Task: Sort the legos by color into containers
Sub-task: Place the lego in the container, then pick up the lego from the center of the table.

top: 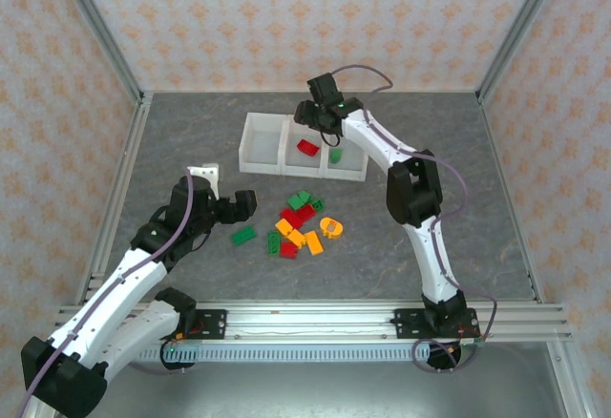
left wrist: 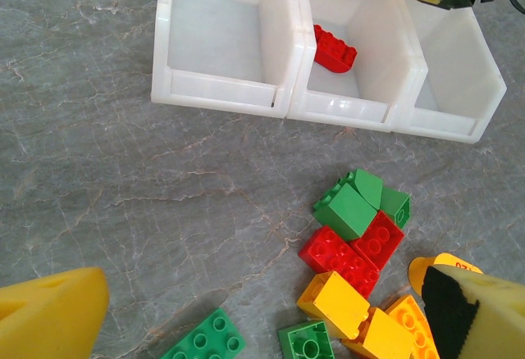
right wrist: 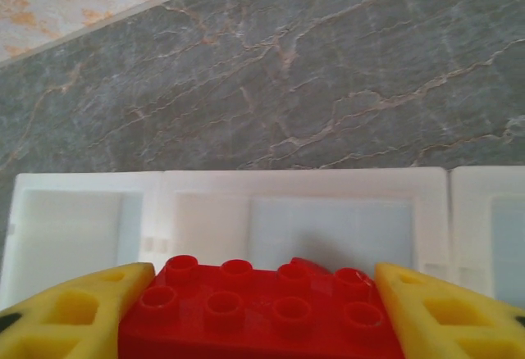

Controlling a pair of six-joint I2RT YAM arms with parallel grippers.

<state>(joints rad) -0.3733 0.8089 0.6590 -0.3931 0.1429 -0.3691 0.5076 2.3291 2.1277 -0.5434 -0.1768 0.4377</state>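
top external view: at the left, the left pincer (top: 244, 204) hangs well above the grey table (top: 191, 132), released, its jaws wide apart. in the left wrist view its yellow fingers (left wrist: 49, 314) frame the scene below. just right of it, a lone green brick (top: 243, 235) lies flat. further right, the loose legos (top: 302, 225) sit heaped in red, green and orange-yellow, with an orange ring (top: 331, 226) at the heap's right edge. behind the heap stand the containers (top: 260, 166), three white bins joined in a row. a binned red brick (top: 307, 148) lies in the middle one and a binned green brick (top: 335, 156) in the right one. over the middle bin hangs the right pincer (top: 315, 117). in the right wrist view it grasps a held red brick (right wrist: 262, 310) by its ends.
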